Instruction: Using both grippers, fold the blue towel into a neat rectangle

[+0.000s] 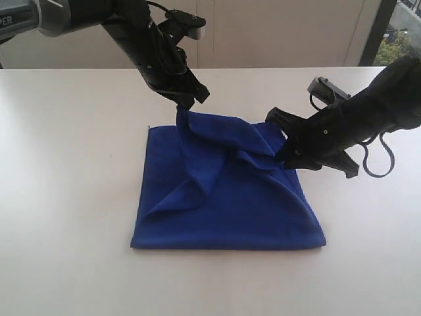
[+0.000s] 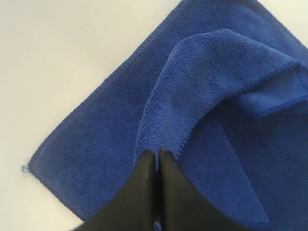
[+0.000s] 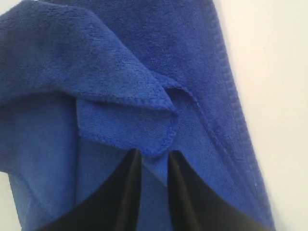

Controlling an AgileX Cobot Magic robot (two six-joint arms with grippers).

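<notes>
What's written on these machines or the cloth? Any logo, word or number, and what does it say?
"PER": pale letters on the left arm's grey section, cut off at the picture's edge.
No writing shows on the blue towel, the table or the right arm.

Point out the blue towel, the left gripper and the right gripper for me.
blue towel (image 1: 230,220), exterior view, flat front half of the cloth.
left gripper (image 1: 185,102), exterior view, fingertips pinching the raised corner.
right gripper (image 1: 282,157), exterior view, fingertips at the towel's bunched fold.
</notes>
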